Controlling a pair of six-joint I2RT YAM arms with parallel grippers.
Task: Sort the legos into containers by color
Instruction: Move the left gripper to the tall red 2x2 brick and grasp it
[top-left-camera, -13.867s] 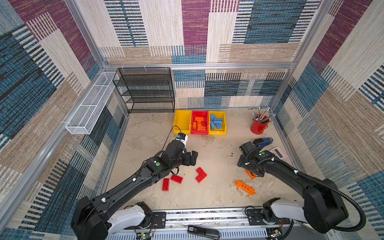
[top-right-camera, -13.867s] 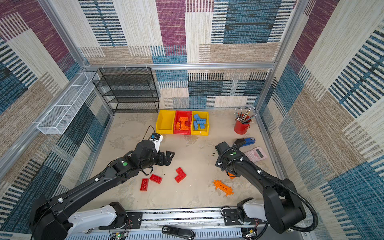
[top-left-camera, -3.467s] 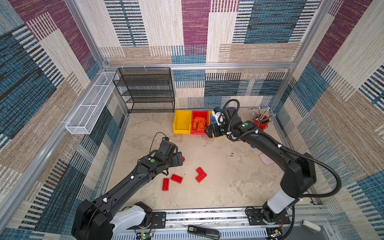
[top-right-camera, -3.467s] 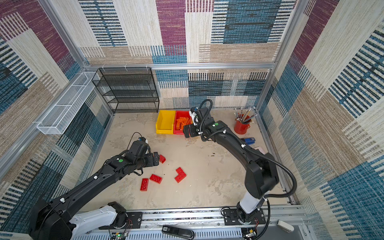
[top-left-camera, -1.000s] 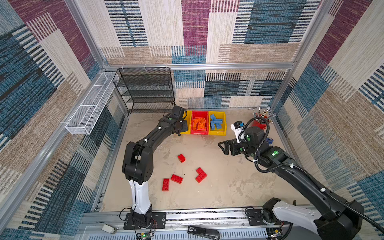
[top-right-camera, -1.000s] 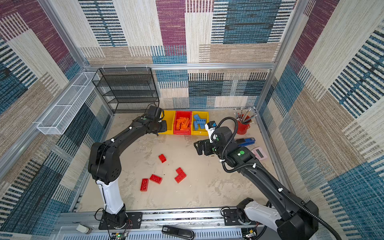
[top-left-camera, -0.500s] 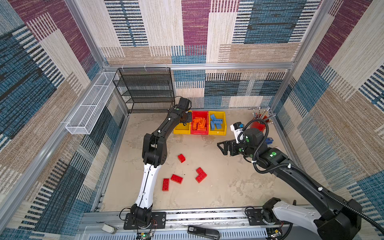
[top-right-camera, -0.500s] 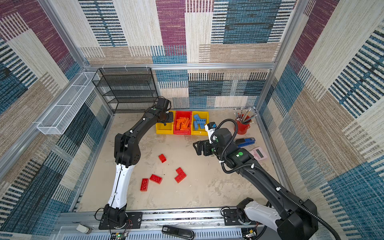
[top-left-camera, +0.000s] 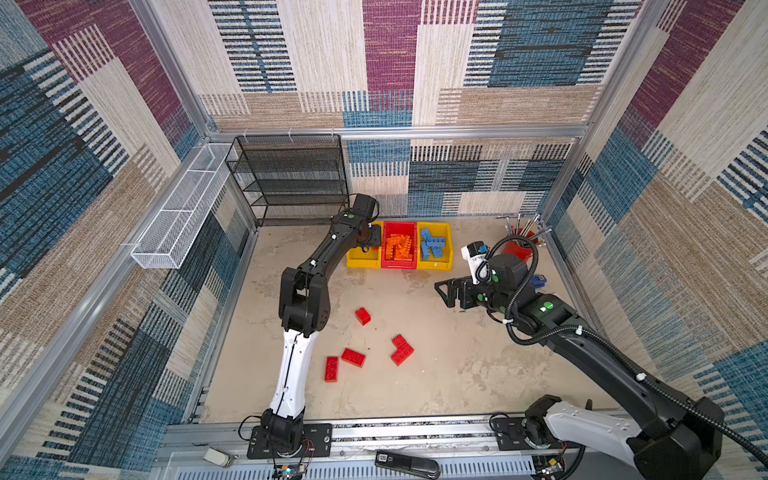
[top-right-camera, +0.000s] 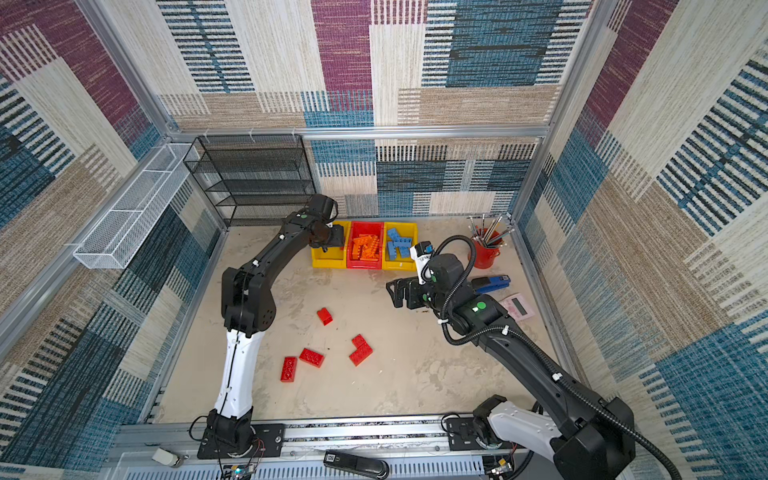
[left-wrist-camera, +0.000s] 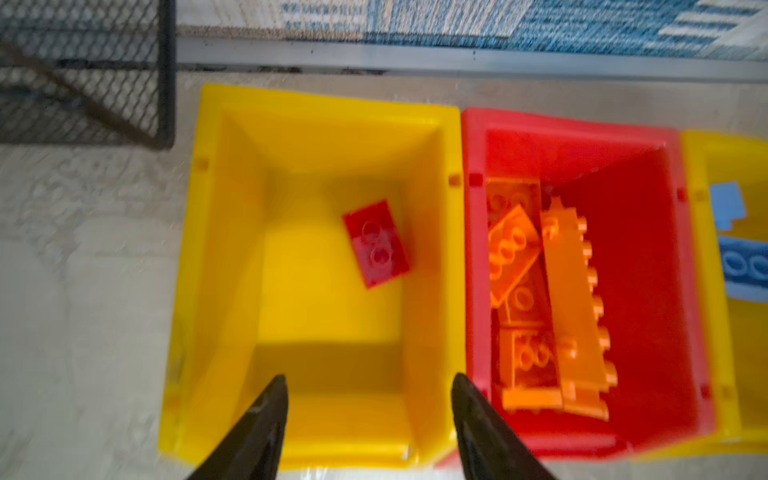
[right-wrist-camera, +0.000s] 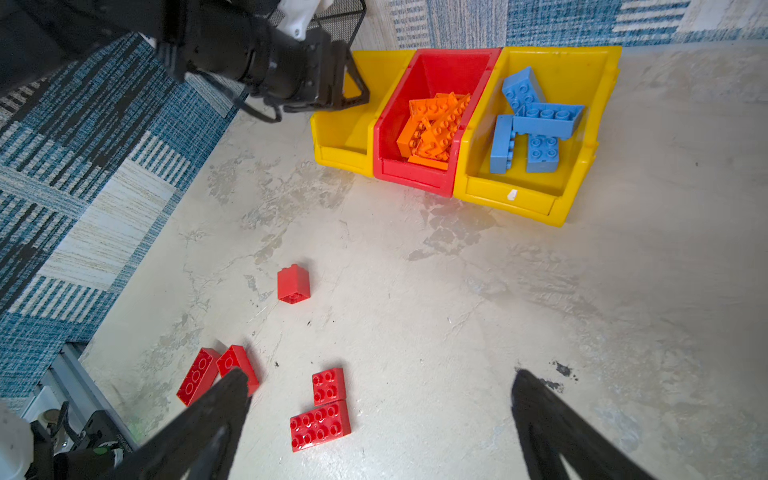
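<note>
The left gripper hangs over the left yellow bin, fingers about half apart and holding nothing; one red brick is inside that bin, clear of them. Orange bricks fill the red bin beside it, and blue bricks the right yellow bin. The right gripper is spread wide and empty above the floor, where five loose red bricks lie
</note>
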